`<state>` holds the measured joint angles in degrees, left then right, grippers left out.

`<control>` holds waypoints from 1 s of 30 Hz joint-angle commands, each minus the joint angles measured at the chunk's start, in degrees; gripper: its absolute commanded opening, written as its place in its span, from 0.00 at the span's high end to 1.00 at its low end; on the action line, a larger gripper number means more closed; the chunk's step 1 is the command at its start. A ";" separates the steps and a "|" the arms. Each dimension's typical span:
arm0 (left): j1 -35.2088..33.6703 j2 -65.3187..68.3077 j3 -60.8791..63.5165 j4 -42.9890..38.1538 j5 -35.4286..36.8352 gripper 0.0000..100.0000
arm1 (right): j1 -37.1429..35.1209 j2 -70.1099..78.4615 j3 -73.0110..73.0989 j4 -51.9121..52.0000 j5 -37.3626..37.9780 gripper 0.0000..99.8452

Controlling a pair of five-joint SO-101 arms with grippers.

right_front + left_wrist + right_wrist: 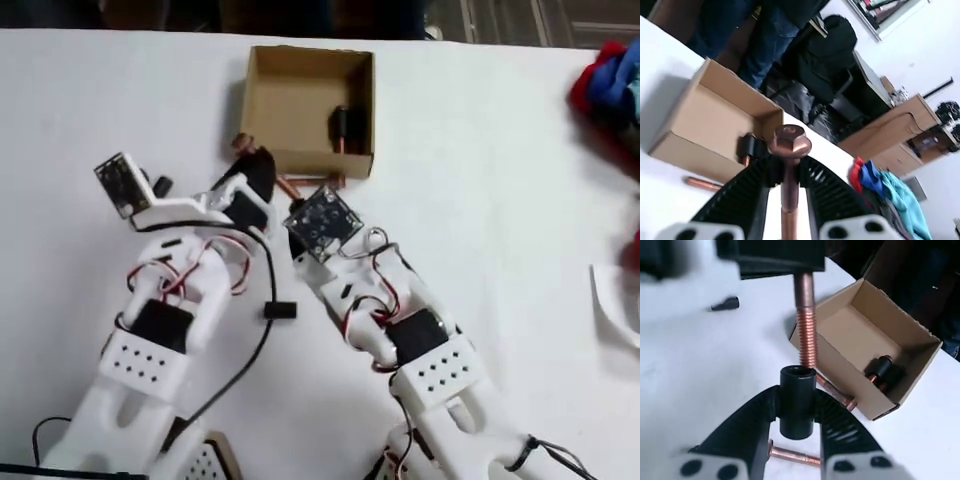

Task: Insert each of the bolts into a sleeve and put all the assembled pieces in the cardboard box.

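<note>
Table (500, 200): two loose bolts (790, 456), two spare sleeves (725, 303), box (290, 100).

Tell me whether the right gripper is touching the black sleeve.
Touching: in the right wrist view the right gripper clamps the black sleeve from both sides.
</note>
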<state>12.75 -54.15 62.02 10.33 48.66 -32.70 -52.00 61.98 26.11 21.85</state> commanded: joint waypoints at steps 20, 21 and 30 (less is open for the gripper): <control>2.64 0.09 -2.51 -1.41 -0.79 0.97 | 5.85 -2.07 0.44 -2.51 0.79 0.98; 2.64 0.09 -2.24 -1.41 -0.79 0.97 | 5.76 -2.07 0.35 -2.59 0.79 0.98; 2.55 0.18 -1.98 -1.58 -0.79 0.97 | 1.89 -2.07 0.35 -2.42 0.79 0.98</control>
<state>14.51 -53.98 61.85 10.24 48.22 -29.19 -52.00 62.68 25.05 22.20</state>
